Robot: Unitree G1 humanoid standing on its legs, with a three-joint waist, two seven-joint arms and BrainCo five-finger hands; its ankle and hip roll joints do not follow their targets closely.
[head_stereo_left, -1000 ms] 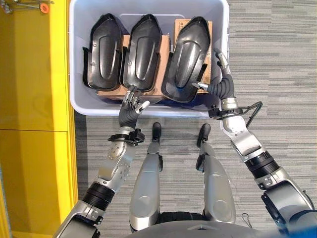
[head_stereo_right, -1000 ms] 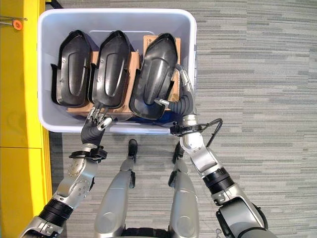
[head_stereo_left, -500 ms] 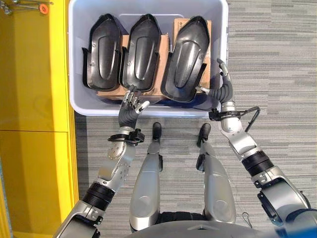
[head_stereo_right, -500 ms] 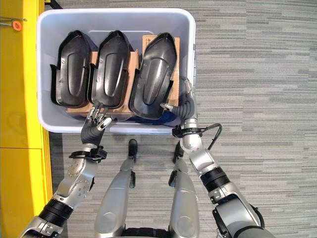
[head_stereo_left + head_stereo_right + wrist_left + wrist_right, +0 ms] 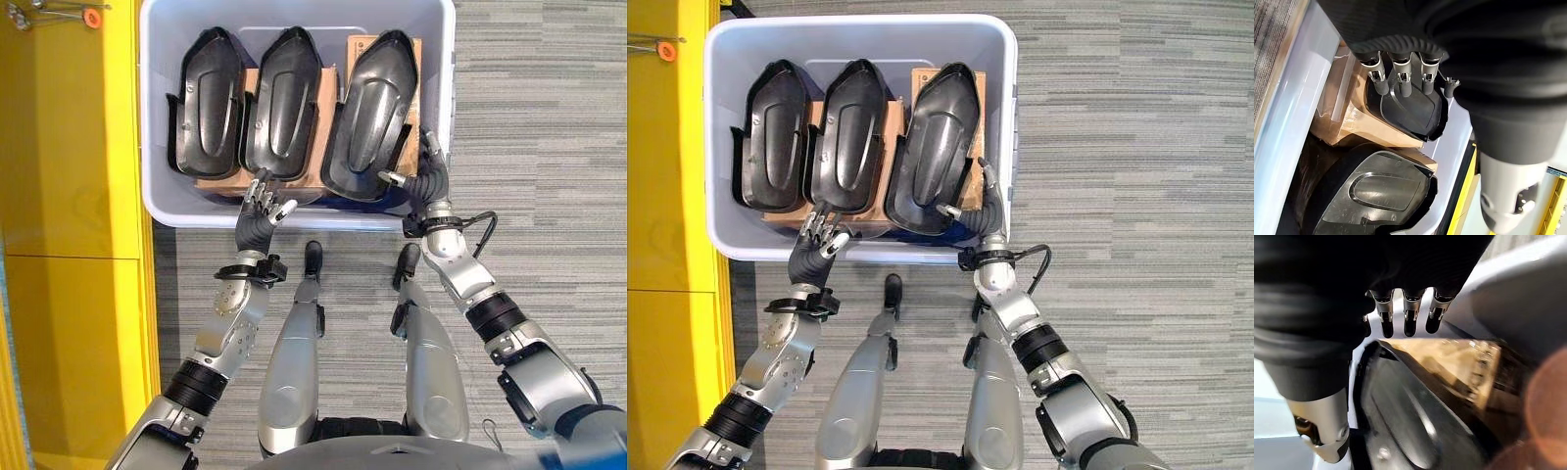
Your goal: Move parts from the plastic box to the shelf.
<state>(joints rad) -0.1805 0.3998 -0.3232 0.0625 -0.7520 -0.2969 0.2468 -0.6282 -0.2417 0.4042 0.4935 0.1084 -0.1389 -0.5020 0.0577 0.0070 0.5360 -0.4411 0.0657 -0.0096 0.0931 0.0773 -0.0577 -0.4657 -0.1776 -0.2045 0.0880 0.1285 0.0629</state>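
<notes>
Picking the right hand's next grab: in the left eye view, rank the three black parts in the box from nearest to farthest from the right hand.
From the right hand, at the box's right near corner:
1. Right part, tilted, its near end by the thumb.
2. Middle part, in the centre.
3. Left part, by the far left wall.
The left hand is at the near rim, below the middle part.

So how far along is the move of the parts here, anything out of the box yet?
Nothing looks moved: three black moulded parts lie side by side on cardboard in the plastic box. In hand: the right hand, fingers open, reaches beside the rightmost part, and the open left hand hovers at the box's near rim. Grasping, lifting and placing on the shelf all remain.
</notes>
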